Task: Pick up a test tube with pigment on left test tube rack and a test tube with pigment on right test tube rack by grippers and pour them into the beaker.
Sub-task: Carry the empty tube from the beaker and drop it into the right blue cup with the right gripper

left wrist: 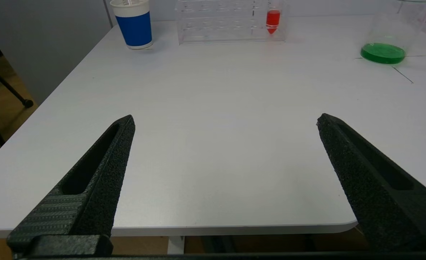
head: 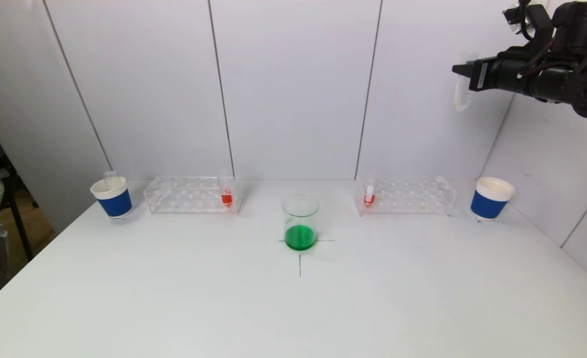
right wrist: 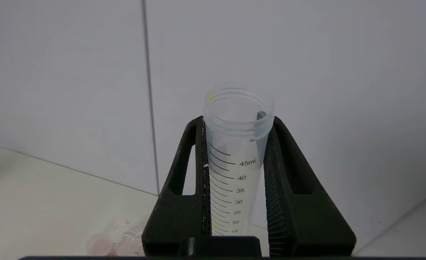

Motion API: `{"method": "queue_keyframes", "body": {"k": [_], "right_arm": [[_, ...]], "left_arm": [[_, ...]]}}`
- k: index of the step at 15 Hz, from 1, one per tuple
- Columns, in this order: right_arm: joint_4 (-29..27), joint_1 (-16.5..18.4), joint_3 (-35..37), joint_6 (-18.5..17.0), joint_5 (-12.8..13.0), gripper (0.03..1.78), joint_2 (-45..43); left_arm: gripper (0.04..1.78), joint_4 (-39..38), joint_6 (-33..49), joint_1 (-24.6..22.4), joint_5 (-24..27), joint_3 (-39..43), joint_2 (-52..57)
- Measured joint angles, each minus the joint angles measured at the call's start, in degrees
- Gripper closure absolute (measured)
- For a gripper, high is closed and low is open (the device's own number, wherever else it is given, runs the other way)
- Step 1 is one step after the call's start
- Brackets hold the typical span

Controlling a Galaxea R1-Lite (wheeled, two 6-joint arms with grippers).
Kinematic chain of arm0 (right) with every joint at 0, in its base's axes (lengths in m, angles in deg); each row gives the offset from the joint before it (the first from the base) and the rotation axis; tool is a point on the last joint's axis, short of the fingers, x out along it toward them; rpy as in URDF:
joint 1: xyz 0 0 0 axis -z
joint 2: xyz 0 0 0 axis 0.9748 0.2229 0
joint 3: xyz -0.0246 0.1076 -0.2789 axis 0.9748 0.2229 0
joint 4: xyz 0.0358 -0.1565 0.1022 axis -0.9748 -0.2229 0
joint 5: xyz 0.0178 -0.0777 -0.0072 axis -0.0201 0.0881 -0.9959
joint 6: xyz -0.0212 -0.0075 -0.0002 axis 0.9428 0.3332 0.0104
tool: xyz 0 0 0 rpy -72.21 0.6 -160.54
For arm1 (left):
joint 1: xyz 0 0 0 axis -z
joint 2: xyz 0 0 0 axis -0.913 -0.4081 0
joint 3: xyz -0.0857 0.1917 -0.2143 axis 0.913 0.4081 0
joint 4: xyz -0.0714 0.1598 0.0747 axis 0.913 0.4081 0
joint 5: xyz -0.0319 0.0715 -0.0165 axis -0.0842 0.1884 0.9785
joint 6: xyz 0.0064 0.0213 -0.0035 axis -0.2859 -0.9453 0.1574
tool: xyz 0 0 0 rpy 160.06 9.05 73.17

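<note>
Two tubes of red pigment stand in the racks while the beaker already holds green liquid, so I judge the pouring step finished for one pair and the disposal of the spent tube to be in hand. Going from the left: a blue paper cup (head: pixel 112 197) at the far left has a clear tube standing in it, then comes the left test tube rack (head: pixel 190 195) with a red-filled tube (head: pixel 227 191) at its right end. The left gripper (left wrist: pixel 224 122) is out of the head view; its own camera shows it above the near left edge of the table (head: pixel 174 298), jaws spread wide with nothing between them, well apart from the left rack. The beaker (head: pixel 300 222) sits in the middle on a drawn cross mark. Right of it, the right test tube rack (head: pixel 406 195) carries a second red tube (head: pixel 369 191) at its left end, and another blue cup (head: pixel 491 198) stands at the far right. High above that cup, the right gripper (head: pixel 465 70) pinches an upright graduated tube (right wrist: pixel 237 151) just below its open mouth; it looks empty, though the lower tip may hold a faint yellowish trace. The next move likely calls for moving this tube right and down into the right cup before releasing.
</note>
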Motion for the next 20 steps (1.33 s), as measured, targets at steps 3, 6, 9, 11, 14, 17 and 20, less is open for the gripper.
{"method": "queue_keyframes", "body": {"k": [3, 6, 9, 11, 14, 17, 20], "right_arm": [[0.04, 2.76, 0.85, -2.58, 0.66, 1.33, -0.34], [0.17, 6.91, 2.51, -4.51, 0.72, 1.33, -0.06], [1.41, 9.67, 6.53, -4.79, 0.72, 1.33, 0.46], [5.27, 11.00, 9.07, -5.29, 0.68, 1.33, 1.27], [11.14, 12.09, 12.84, -8.00, 0.69, 1.33, 3.05], [13.75, 13.45, 14.52, -8.19, 0.68, 1.33, 5.32], [14.29, 14.73, 15.06, -8.17, 0.57, 1.33, 7.63]], "left_arm": [[0.06, 0.00, 0.02, 0.02, -0.02, 0.00, 0.00], [0.06, 0.00, 0.00, 0.02, 0.00, 0.00, 0.00], [0.06, 0.00, 0.02, 0.00, -0.02, 0.00, 0.00], [0.06, 0.00, 0.05, 0.00, 0.00, 0.00, 0.00], [0.06, 0.00, 0.02, 0.00, -0.02, 0.00, 0.00], [0.06, 0.02, 0.02, 0.02, -0.02, 0.00, 0.00], [0.06, 0.02, 0.05, 0.00, 0.02, 0.00, 0.00]]}}
